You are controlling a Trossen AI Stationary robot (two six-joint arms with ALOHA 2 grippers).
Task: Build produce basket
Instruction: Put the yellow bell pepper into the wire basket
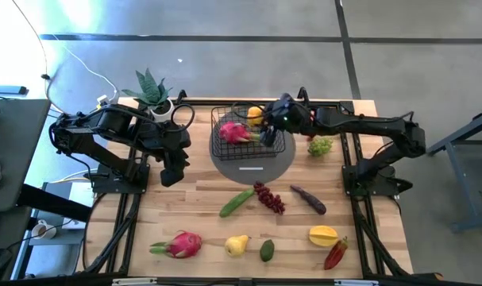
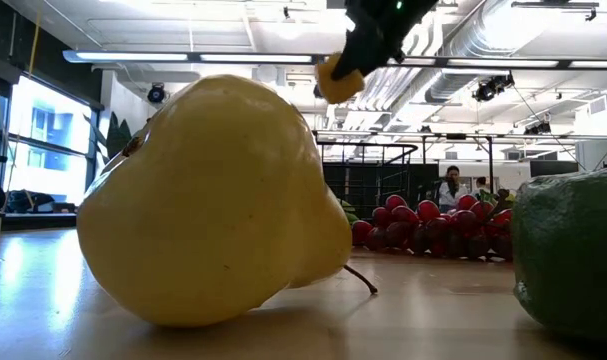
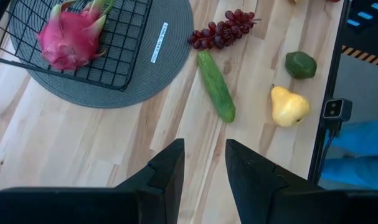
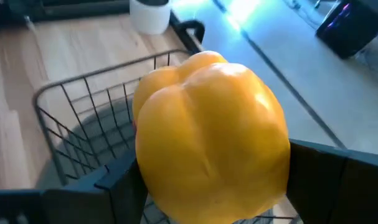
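The right tool point(image 1: 266, 121) is poised over the basket point(image 1: 222, 148), clamped on a yellow bell pepper point(image 4: 210, 140). From its own wrist camera the pepper fills the shot, wedged between the two dark fingers, with the wire rim just beneath. It isn't down yet, folks!

Over on the other side, the left tool point(image 1: 171, 173) hangs above bare table just beside the round grey mat point(image 1: 284, 163). Its fingers point(image 3: 169, 171) stand apart with nothing between them.

So where does the build stand? I'd call it early. One pink dragon fruit point(image 1: 233, 132) lies inside the basket, and the pepper looks to be second in. Plenty is left out on the table: the cucumber point(image 1: 237, 202), the purple grapes point(image 1: 269, 198), a dark purple vegetable point(image 1: 308, 199), the green grapes point(image 1: 320, 146) well off to the side. Along the near edge sit a second dragon fruit point(image 1: 179, 244), the yellow pear point(image 1: 237, 245), the avocado point(image 1: 267, 250), the starfruit point(image 1: 323, 235) and the red chilli point(image 1: 336, 253).

Now the views differ nicely. The overhead shot gives the whole layout and shows the pepper at the tip of the right arm. The table-level camera is blocked by the pear up close, yet it shows the pepper held high in the air. The left wrist camera gives a clear look at the dragon fruit resting on the mesh floor, and the mat's label.
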